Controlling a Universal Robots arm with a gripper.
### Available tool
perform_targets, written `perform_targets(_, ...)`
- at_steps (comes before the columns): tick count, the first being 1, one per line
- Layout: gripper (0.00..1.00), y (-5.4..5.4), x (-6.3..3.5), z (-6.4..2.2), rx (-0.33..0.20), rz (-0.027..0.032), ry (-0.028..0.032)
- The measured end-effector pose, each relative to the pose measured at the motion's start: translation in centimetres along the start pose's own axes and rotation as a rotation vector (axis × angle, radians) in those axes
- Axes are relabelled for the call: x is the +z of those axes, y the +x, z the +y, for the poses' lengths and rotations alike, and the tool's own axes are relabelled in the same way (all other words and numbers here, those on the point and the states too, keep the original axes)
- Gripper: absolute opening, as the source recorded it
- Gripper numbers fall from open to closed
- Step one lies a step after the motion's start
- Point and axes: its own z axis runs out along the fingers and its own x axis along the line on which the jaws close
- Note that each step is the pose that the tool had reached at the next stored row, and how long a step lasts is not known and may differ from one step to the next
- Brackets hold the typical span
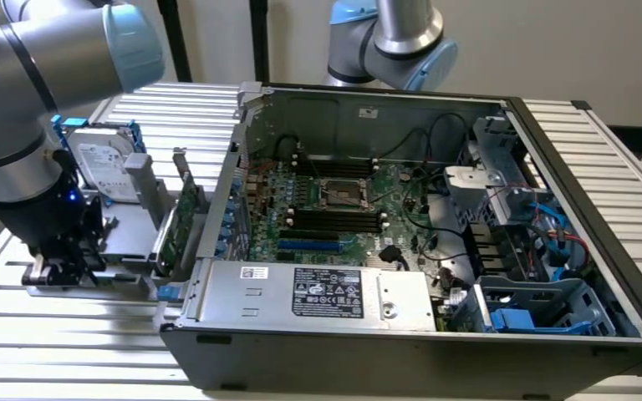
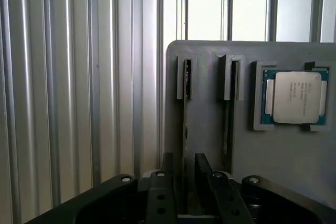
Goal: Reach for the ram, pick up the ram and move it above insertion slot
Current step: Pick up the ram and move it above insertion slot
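My gripper, fingers apart over the ribbed bench, straddles the ram, a thin dark strip seen edge-on, upright in the gray holder; likely light, stiff and fragile, it is best pinched by its flat faces at mid-length.

Bench is ribbed bare metal, satin sheen. Tray is matt grey plastic. Processor lid is bright smooth metal. Tool is matt black.

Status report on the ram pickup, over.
Gripper open, straddling the ram. Ram edge-up in gray holder, not gripped. Second stick alongside, clear of fingers.
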Motion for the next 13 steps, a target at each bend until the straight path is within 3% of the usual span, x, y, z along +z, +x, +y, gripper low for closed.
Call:
perform_targets(6, 0.31, 0.0, 0.4, 0.24, -0.001, -0.0134, -0.0007)
perform_targets(13, 0.31, 0.0, 1.17, 0.44, -0.001, -0.0156, -0.0057)
